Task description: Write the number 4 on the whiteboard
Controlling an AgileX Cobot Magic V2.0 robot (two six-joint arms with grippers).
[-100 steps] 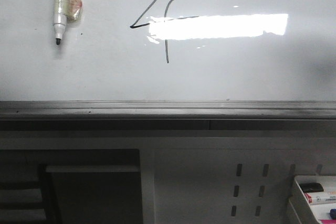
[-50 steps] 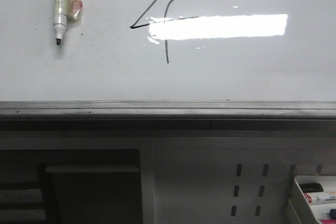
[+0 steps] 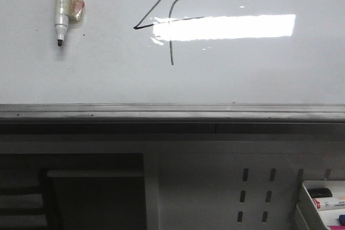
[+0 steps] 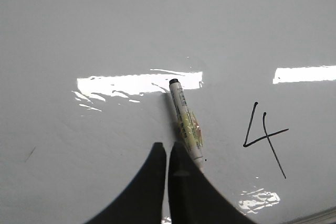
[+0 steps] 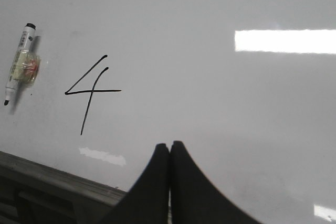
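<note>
The whiteboard (image 3: pixel 242 74) fills the upper half of the front view, with a bright rectangular glare on it. The number 4 (image 3: pixel 171 41) is drawn on it in thin black strokes, open at the top. It also shows in the left wrist view (image 4: pixel 268 136) and in the right wrist view (image 5: pixel 92 92). A white marker (image 3: pixel 63 5) with a yellowish taped label lies on the board left of the 4, uncapped. My left gripper (image 4: pixel 167 145) is shut and empty, and the marker (image 4: pixel 186 125) lies just beside one finger. My right gripper (image 5: pixel 169 144) is shut and empty, apart from the 4. Neither gripper shows in the front view.
A grey metal rail (image 3: pixel 172 112) runs along the board's lower edge. Below it is a grey perforated panel (image 3: pixel 253 192) and a dark recess (image 3: pixel 91 197). A white tray (image 3: pixel 323 200) with markers sits at the bottom right.
</note>
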